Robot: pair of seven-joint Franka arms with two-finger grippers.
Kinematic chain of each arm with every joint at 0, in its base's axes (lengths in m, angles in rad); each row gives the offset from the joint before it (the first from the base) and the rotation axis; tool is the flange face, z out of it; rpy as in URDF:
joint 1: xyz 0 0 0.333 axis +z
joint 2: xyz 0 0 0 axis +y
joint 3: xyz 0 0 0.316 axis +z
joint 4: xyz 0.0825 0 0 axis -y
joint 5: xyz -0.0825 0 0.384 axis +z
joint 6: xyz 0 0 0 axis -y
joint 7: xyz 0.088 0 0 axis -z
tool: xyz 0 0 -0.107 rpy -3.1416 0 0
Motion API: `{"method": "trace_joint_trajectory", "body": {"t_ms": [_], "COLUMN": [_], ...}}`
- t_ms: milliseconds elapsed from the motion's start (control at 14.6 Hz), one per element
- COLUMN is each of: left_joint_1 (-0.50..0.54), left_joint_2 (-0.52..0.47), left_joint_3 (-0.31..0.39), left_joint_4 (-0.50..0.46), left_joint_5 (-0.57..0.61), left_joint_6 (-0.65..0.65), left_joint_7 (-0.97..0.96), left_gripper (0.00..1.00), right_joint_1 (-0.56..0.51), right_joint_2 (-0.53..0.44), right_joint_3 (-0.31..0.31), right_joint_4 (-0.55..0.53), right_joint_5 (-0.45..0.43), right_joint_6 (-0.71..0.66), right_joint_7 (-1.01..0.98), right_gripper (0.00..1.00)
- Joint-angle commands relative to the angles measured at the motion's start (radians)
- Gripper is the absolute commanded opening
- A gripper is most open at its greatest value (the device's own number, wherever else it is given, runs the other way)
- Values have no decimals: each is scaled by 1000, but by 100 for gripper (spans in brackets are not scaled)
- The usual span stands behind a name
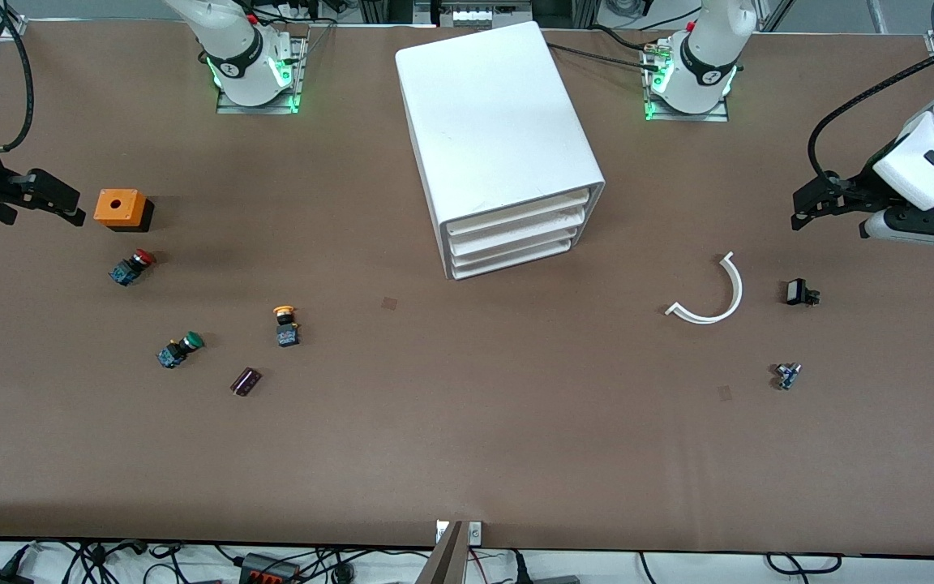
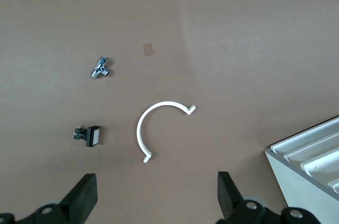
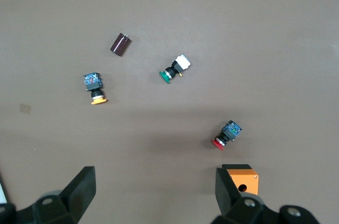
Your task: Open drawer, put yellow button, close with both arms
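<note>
The shallow white plastic drawer to be opened is one of four alike, all pushed in flush at the front of the big white boxy cabinet, which stands at the middle of the table on its robot-base edge. The step in hand, as I judge it, is the opening: one gripper should come low to a drawer lip, square to the slightly angled front, and pull straight along the cabinet's own line so the box does not slide.

The small yellow-capped push-button with a black-and-blue body lies on the table toward the right arm's end, nearer the front camera than the cabinet, between the green-capped button and the cabinet, apart from both.

The right gripper hangs with jaws wide and empty beside the orange box. The left gripper hangs likewise spread, empty, near the white curved plastic strip.
</note>
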Motion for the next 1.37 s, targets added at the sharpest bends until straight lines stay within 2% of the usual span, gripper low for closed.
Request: {"method": "trace_joint_trajectory", "body": {"t_ms": [0, 548, 890, 959, 1164, 1301], "left_joint_1": [1, 1, 1, 1, 1, -5], "left_joint_2": [-14, -14, -11, 1, 88, 164], "left_joint_3": [0, 0, 1, 1, 1, 0], "left_joint_4": [-3, -3, 9, 22, 136, 219], "left_joint_5": [0, 0, -4, -8, -22, -92], "left_joint_6": [-15, -15, -47, -82, -316, -442], "left_joint_7": [20, 17, 11, 8, 18, 15], "left_gripper": [100, 100, 100, 100, 100, 100], "right_joint_1": [0, 12, 55, 81, 130, 167], "right_joint_2": [-27, -14, 58, 84, 175, 227], "right_joint_3": [5, 7, 8, 8, 10, 10], "right_joint_4": [-27, -22, -11, -7, 26, 33], "right_joint_5": [-15, -15, -12, -15, -6, -5], "right_joint_6": [8, 11, 52, 65, 115, 173], "right_joint_7": [-9, -21, -21, -16, -6, -4], "right_gripper": [100, 100, 100, 100, 100, 100]}}
